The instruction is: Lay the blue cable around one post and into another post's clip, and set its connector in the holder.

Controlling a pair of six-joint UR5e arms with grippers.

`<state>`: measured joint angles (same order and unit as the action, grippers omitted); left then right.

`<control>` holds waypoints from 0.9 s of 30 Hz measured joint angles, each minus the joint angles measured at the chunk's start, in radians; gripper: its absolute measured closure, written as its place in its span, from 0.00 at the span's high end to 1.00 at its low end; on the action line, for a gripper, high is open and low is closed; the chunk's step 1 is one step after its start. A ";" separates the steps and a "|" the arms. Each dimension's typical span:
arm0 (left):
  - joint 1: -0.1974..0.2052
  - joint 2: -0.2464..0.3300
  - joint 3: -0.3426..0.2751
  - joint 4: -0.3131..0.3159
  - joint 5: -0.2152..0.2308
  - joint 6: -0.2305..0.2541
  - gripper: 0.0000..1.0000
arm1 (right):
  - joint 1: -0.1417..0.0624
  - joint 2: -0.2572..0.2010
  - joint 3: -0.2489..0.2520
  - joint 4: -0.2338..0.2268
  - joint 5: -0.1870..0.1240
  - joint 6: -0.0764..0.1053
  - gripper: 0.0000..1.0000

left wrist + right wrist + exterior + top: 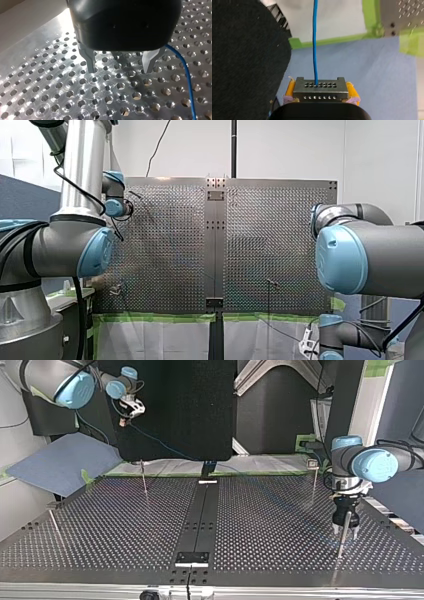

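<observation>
Pinched between the yellow pads of my right gripper (321,90), the connector (320,86) is riding high at the top view's left, and this small rigid block is looking like the surest place to hold. From it the blue cable (314,37) is trailing, thin, light and limp, so it is likely going to sag and need guiding. Further right, my left gripper (120,68) is hanging fingers-down, spread and empty, just over the perforated table (50,82) near a post (342,536), the cable passing alongside.
</observation>
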<state>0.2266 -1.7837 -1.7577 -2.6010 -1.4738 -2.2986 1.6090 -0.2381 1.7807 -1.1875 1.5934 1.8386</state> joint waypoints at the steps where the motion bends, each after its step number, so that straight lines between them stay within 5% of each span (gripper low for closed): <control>1: 0.000 0.000 0.000 0.000 0.000 0.000 0.94 | 0.002 -0.006 0.000 0.003 -0.002 -0.006 0.00; 5: -0.005 0.000 0.000 -0.004 0.000 -0.005 0.94 | 0.008 -0.035 0.000 0.025 -0.006 -0.026 0.00; 19: 0.008 -0.004 -0.074 0.063 0.075 -0.105 0.91 | 0.018 -0.086 0.000 0.037 -0.008 -0.025 0.00; 27: 0.016 -0.004 -0.141 0.130 0.065 -0.172 0.91 | 0.026 -0.086 -0.004 0.037 -0.009 -0.025 0.00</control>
<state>0.2423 -1.7876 -1.8985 -2.4712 -1.4084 -2.4704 1.6351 -0.3245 1.7766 -1.1506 1.5842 1.8135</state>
